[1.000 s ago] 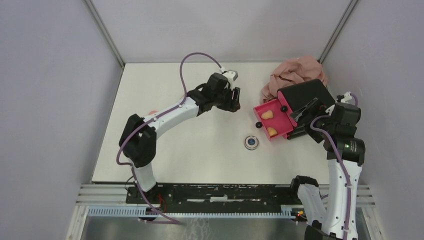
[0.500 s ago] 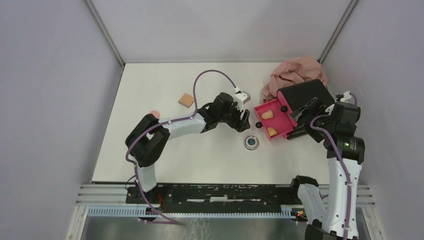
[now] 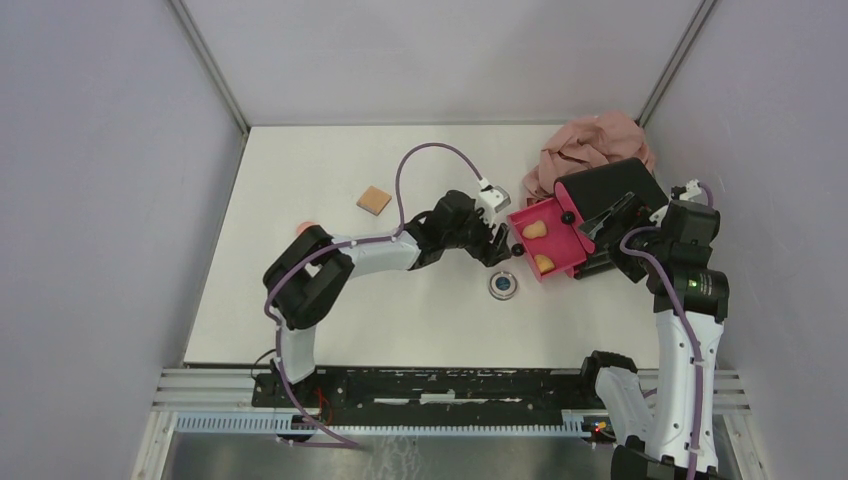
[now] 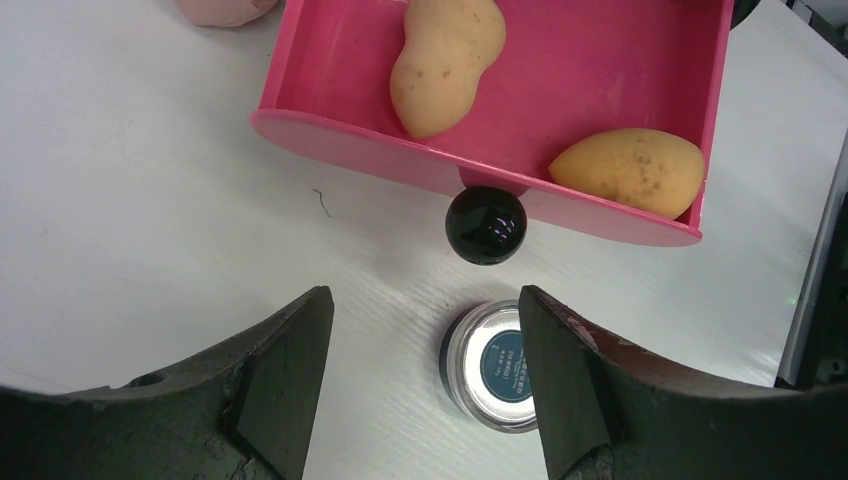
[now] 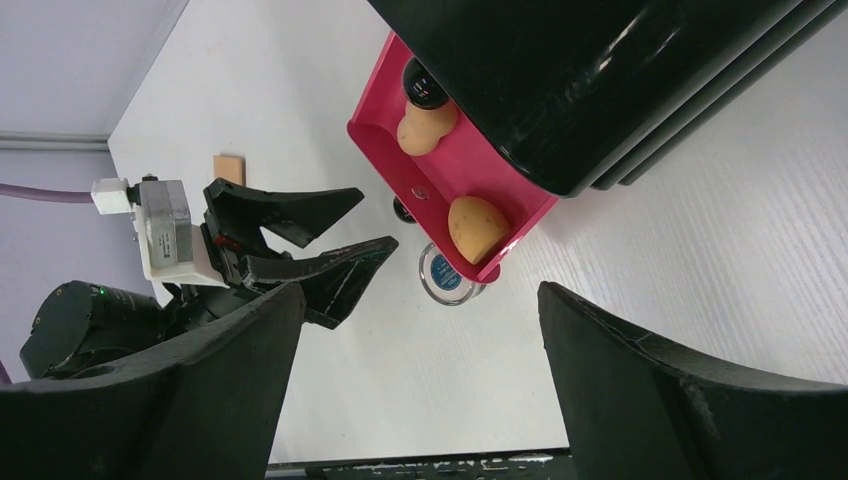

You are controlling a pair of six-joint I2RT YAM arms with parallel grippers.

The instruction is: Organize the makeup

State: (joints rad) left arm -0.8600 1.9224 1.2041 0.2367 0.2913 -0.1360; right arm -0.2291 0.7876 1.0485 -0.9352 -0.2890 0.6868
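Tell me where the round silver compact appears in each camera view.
Top external: round silver compact lies centre-right, just below the magenta drawer.
Left wrist: bottom centre, directly under the black knob.
Right wrist: near the centre, at the drawer's lower corner.
Shared landmark: the magenta drawer.

Two orange teardrop sponges (image 4: 445,62) lie in the magenta drawer (image 4: 620,60); the silver compact (image 4: 497,365) lies just outside.
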